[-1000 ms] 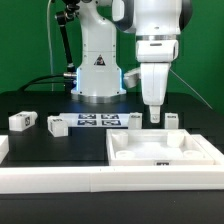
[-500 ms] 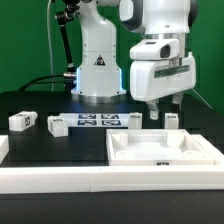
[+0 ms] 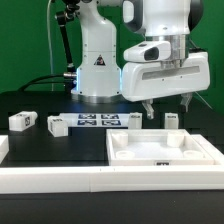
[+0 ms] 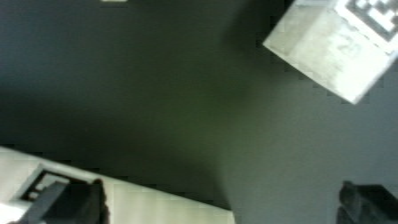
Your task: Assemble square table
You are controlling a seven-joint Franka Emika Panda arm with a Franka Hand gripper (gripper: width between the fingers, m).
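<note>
The square table's white tray-like top [image 3: 165, 150] lies at the front on the exterior view's right, rim up. Four small white tagged legs lie behind it: two on the left [image 3: 22, 121] [image 3: 57, 125] and two on the right [image 3: 135, 121] [image 3: 171, 120]. My gripper [image 3: 169, 108] hangs above the legs on the right and the top's far edge, open, with nothing between its fingers. In the wrist view the gripper [image 4: 217, 205] shows dark fingers [image 4: 63, 200] wide apart over the black surface, with a white edge [image 4: 160, 205] below them and a white tagged piece [image 4: 338, 45] farther off.
The marker board [image 3: 97, 121] lies flat in front of the robot base [image 3: 97, 70]. A long white rail [image 3: 60, 180] edges the black surface at the front. A black cable [image 3: 40, 82] runs at the back left.
The hand has turned about its vertical axis, from its narrow side to its broad side toward the camera. The jaws stayed open. No part moved.
</note>
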